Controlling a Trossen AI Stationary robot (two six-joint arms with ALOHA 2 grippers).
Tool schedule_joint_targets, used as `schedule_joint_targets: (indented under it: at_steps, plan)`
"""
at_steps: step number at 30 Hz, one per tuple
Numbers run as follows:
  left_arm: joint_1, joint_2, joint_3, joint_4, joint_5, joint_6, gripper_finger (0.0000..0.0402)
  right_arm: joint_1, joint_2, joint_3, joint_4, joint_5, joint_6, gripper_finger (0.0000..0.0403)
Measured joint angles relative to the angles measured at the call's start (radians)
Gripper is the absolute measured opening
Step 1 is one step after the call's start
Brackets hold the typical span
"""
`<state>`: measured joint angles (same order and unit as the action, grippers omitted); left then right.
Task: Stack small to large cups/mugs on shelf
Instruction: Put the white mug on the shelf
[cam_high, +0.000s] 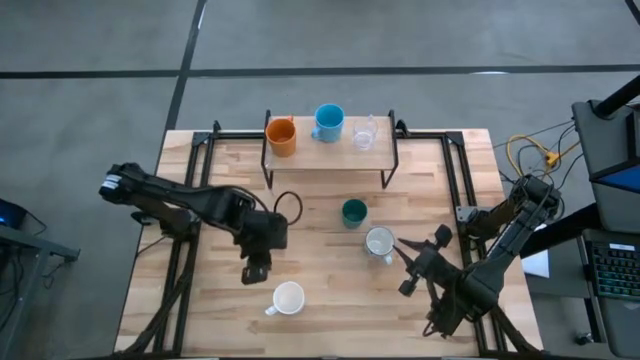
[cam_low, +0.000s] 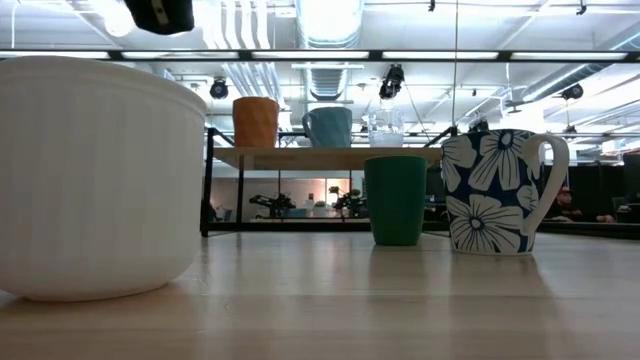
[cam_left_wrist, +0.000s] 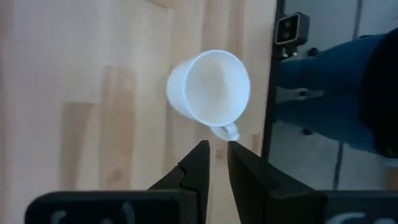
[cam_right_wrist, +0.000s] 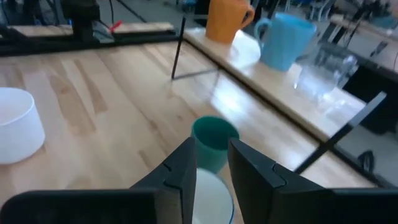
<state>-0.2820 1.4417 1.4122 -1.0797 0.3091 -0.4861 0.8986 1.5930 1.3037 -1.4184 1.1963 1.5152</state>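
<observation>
On the shelf (cam_high: 330, 152) at the table's far side stand an orange cup (cam_high: 281, 135), a light blue mug (cam_high: 329, 122) and a clear glass (cam_high: 364, 132). A dark green cup (cam_high: 353, 212), a dark blue mug with white flowers and a white mug (cam_high: 288, 298) stand upright on the tabletop. My left gripper (cam_left_wrist: 219, 149) hovers above the white mug (cam_left_wrist: 211, 87), just on the far side of it. Its fingers are open by a narrow gap with nothing between them. My right gripper (cam_right_wrist: 211, 163) is open, above and right of the flowered mug (cam_right_wrist: 208, 196).
Black frame rails (cam_high: 455, 170) run along both table sides, and the shelf's thin black legs (cam_right_wrist: 177, 46) stand on the tabletop. A small camera (cam_left_wrist: 290, 28) sits at the near edge, with something blue (cam_left_wrist: 336, 81) beyond it. Bare wood lies between the mugs.
</observation>
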Motion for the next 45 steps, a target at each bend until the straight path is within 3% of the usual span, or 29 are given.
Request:
schedule_joint_targets:
  at_steps: [9, 21, 38, 41, 45]
  plan:
    - [-0.068, 0.044, -0.030, 0.129, 0.054, -0.056, 0.0042, 0.000, 0.000, 0.000, 0.019, -0.053, 0.002, 0.0080]
    - [-0.073, 0.175, -0.035, 0.173, 0.084, 0.022, 0.0042, 0.000, 0.000, 0.000, 0.037, -0.052, -0.029, 0.0087]
    - [-0.070, 0.174, -0.034, 0.210, 0.043, -0.040, 0.0042, 0.000, 0.000, 0.000, 0.045, -0.052, -0.085, 0.0084]
    - [-0.093, 0.167, -0.035, 0.216, -0.009, -0.031, 0.0042, 0.000, 0.000, 0.000, 0.045, -0.052, -0.088, 0.0087]
    - [-0.169, 0.087, -0.078, 0.274, -0.245, -0.034, 0.0042, 0.000, 0.000, 0.000, 0.045, -0.052, -0.088, 0.0091]
